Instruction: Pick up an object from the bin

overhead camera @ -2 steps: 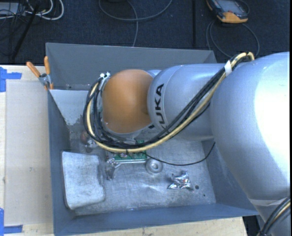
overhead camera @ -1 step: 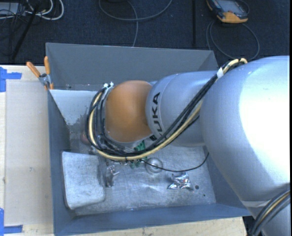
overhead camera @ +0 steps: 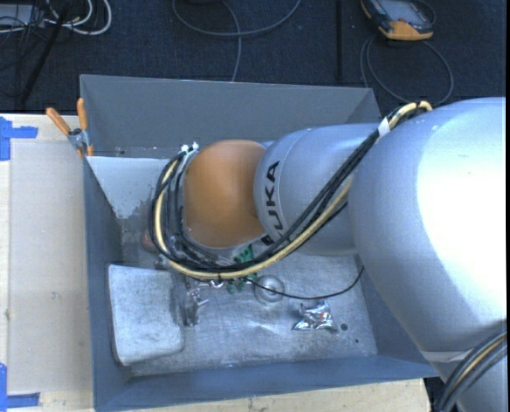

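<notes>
Gripper at grey pad edge — foil scrap well apart.

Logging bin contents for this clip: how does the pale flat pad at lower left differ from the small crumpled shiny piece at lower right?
The pad is far larger; the crumpled piece is small. The pad is a flat, matte, speckled grey slab; the crumpled piece is irregular and silvery. The claw is at the pad's edge, apart from the crumpled piece. Both lie on the bin floor.
</notes>
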Robot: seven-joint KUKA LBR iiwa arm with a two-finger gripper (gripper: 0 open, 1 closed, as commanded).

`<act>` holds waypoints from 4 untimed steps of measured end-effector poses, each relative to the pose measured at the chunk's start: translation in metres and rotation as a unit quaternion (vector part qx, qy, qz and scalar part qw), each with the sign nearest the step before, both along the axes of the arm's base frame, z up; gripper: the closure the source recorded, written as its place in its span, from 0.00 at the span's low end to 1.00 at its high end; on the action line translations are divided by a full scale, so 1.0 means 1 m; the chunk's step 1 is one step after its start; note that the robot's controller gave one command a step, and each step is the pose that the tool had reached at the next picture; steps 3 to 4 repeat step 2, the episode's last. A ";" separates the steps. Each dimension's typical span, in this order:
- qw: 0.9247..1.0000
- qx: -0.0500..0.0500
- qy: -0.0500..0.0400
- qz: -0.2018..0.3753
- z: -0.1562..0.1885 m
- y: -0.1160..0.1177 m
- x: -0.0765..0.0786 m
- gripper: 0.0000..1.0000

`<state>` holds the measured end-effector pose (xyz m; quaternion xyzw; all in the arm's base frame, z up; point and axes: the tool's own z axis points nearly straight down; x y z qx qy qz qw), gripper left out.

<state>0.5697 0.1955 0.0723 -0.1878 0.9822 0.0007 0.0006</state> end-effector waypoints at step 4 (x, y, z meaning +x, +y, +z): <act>1.000 0.000 -0.003 -0.002 0.069 0.001 0.002 1.00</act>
